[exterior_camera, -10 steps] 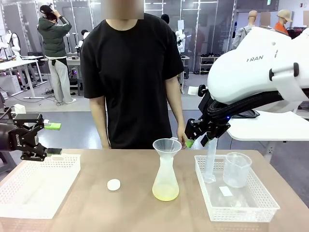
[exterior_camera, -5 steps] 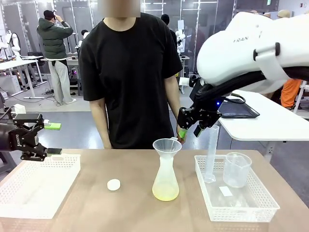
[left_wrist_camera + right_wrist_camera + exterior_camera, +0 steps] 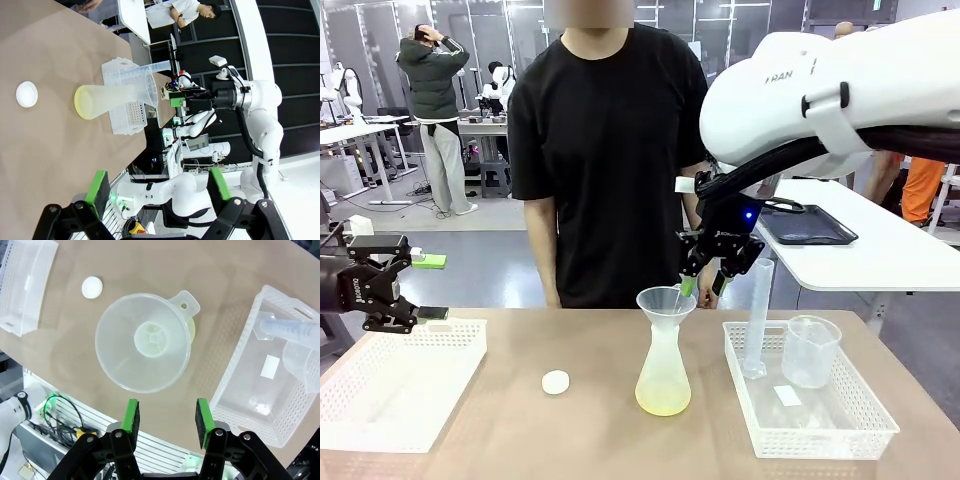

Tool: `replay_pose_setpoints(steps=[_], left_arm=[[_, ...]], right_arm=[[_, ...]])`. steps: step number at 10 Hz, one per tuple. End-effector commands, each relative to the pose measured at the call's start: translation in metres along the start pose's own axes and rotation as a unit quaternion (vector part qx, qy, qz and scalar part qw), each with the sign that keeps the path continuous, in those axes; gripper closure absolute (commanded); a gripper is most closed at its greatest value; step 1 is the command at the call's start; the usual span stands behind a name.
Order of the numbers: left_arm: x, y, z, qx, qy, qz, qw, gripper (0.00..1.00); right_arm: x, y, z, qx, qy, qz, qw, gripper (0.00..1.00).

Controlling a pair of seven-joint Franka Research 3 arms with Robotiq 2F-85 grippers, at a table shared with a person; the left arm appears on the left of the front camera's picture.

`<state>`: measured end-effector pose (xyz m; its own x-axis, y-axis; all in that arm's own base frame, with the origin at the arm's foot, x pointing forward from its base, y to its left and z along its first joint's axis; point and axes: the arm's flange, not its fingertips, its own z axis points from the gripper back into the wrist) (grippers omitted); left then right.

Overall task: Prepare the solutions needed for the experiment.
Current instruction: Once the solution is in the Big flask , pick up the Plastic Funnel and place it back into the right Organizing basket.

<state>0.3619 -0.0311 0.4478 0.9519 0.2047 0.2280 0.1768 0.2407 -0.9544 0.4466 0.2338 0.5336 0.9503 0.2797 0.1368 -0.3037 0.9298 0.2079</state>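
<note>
The solution [image 3: 662, 401] is a thin layer of pale yellow liquid in the base of a clear conical flask [image 3: 663, 360] at the table's middle. A clear funnel [image 3: 666, 301] sits in the flask's neck. My right gripper [image 3: 701, 286] hangs just above the funnel's far right rim, pointing down. In the right wrist view the funnel [image 3: 145, 342] lies straight below my right gripper [image 3: 167, 422], whose green pads stand apart with nothing between them. My left gripper [image 3: 432, 287] hovers open over the left basket. The left wrist view shows my left gripper [image 3: 157, 192] empty, with the flask's yellow base [image 3: 85, 102] farther off.
A white round cap [image 3: 555, 381] lies left of the flask. A white mesh basket [image 3: 380, 390] sits at the left. Another basket [image 3: 840, 435] at the right holds a tall measuring cylinder [image 3: 757, 320] and a clear beaker [image 3: 810, 350]. A person [image 3: 610, 150] stands at the far edge.
My right arm has swung left, from above the right basket's cylinder to above the funnel. Its jaws kept the same gap. The left arm has not moved.
</note>
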Motion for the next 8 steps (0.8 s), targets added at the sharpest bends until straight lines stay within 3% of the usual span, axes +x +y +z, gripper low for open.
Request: replay_pose_setpoints(steps=[1, 8], left_arm=[[0.0, -0.003, -0.003, -0.015, -0.007, 0.002, 1.0, 0.0], [0.0, -0.003, -0.003, -0.015, -0.007, 0.002, 1.0, 0.0]], right_arm=[[0.014, 0.007, -0.008, -0.009, -0.009, -0.025, 1.0, 0.42], [0.042, 0.006, -0.039, -0.025, -0.014, -0.05, 0.998, 0.42]])
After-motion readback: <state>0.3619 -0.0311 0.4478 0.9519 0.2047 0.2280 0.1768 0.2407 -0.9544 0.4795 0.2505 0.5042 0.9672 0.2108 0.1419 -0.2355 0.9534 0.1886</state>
